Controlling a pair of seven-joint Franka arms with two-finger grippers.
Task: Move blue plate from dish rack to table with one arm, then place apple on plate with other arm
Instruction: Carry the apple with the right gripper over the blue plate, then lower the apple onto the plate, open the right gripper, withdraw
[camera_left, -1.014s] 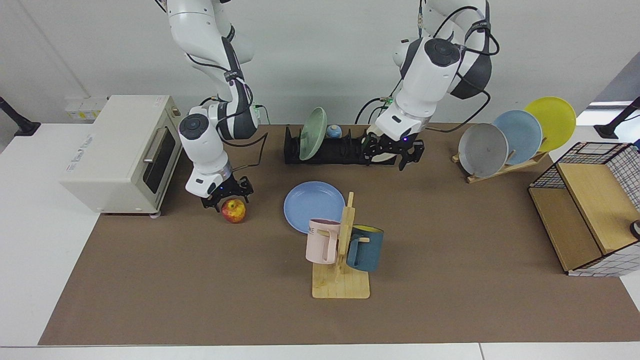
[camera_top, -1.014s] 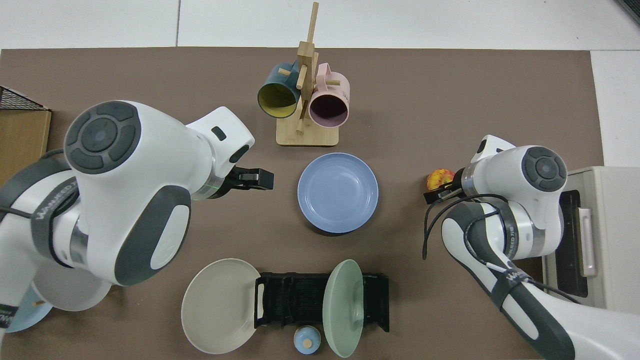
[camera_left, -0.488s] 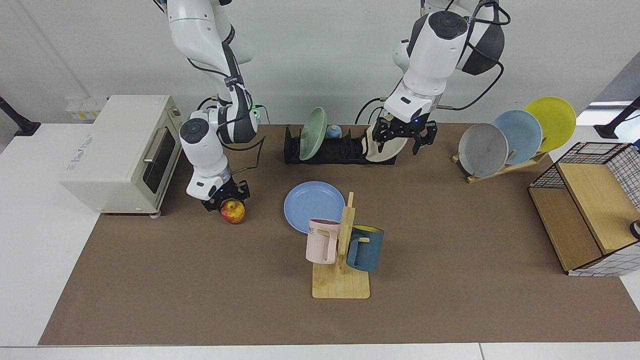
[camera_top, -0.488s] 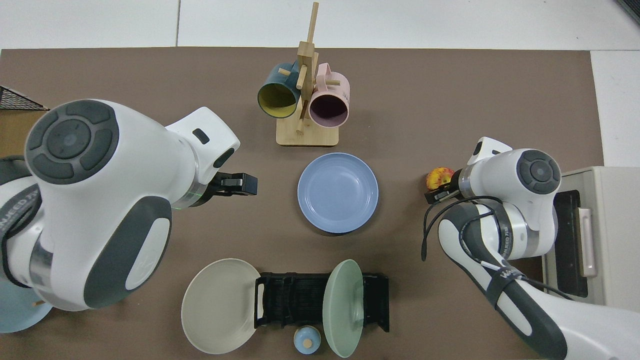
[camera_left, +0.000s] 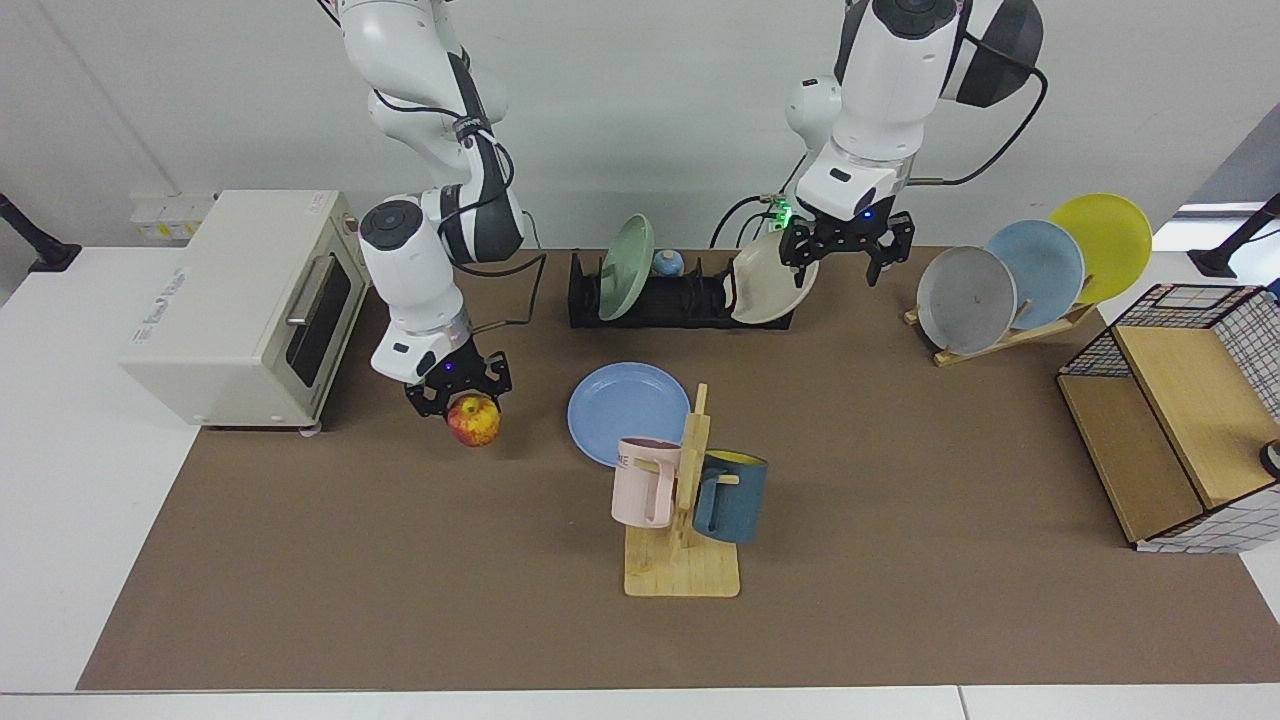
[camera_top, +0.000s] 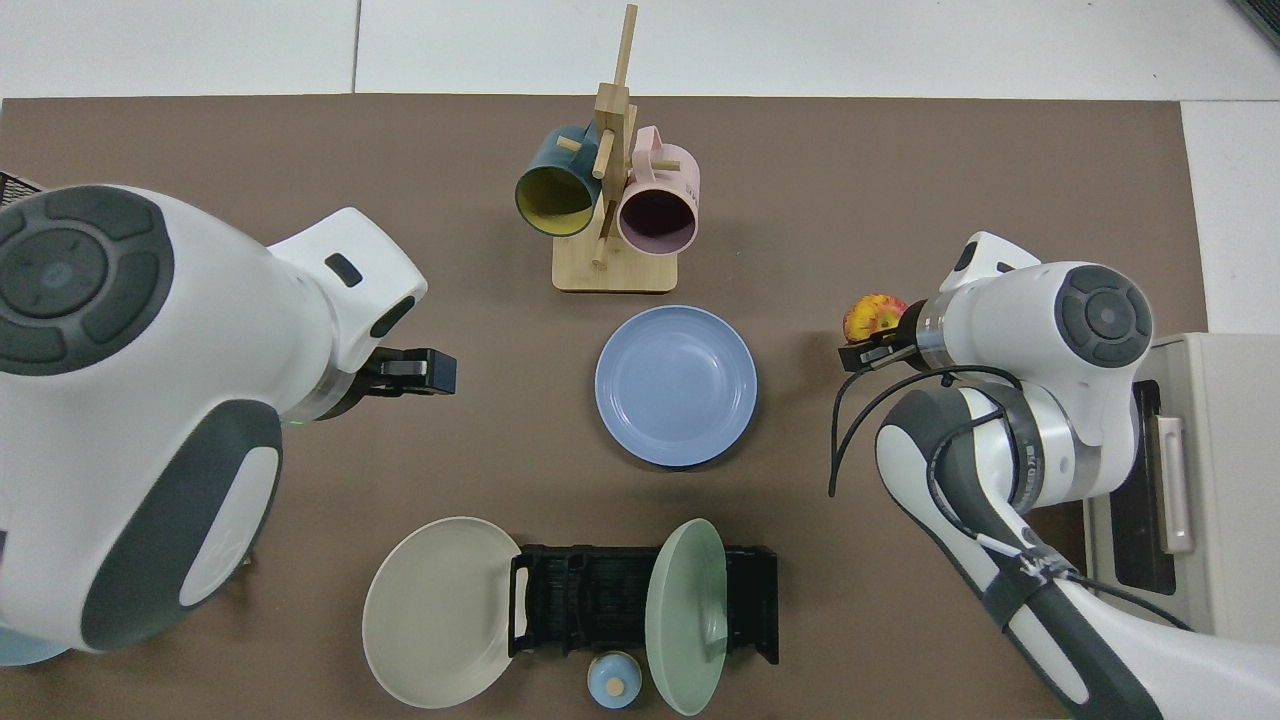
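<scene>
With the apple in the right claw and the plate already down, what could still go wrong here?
The right claw grips the apple only by its top, most of it hanging below, so it might slip on the way over. The mug tree stands close beside the blue plate; a released apple could roll off and hit it. The left claw is moving away from the dish rack.

Lighting bright, even, diffuse from overhead. Shadows soft and short beneath the glossy round periwinkle-blue plate (camera_top: 676, 385). No glare. Both views in focus throughout.
</scene>
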